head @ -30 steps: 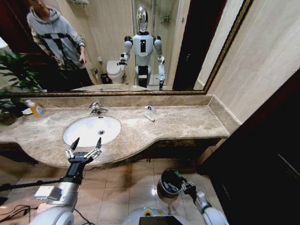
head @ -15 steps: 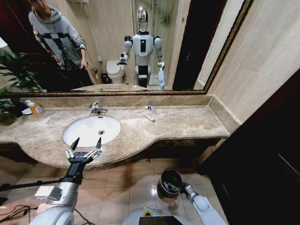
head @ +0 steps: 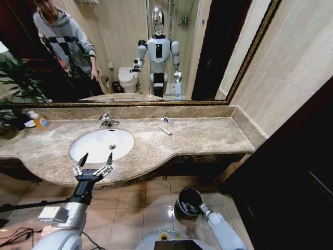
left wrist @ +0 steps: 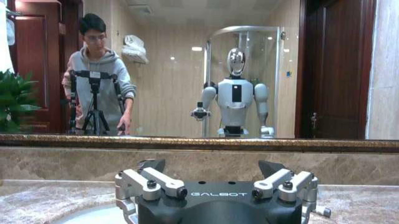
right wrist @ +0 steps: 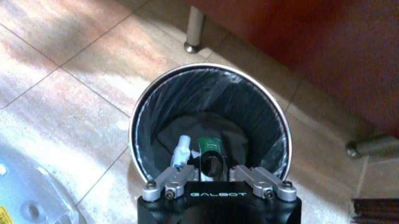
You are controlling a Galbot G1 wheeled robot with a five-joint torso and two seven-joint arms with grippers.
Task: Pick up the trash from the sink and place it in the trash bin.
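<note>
The white oval sink (head: 101, 145) is set in a beige marble countertop (head: 208, 136). To the right of the basin lie a thin white stick (head: 165, 131) and a white tube with a blue cap (head: 166, 120). My left gripper (head: 92, 164) hovers open at the counter's front edge, facing the mirror (left wrist: 212, 165). On the floor stands the black trash bin (head: 188, 200). My right gripper (head: 193, 207) reaches into it, its jaws close together around a short dark-green tube (right wrist: 209, 144). Another white tube (right wrist: 182, 148) lies on the bin's liner (right wrist: 249, 116).
An orange bottle (head: 40, 122) stands at the counter's far left beside a plant (head: 15, 83). The chrome faucet (head: 106, 121) sits behind the basin. A dark cabinet (head: 291, 177) closes in the right side. Counter legs (right wrist: 194, 28) stand near the bin.
My right gripper has moved down into the bin with the green tube. The left arm has stayed still.
</note>
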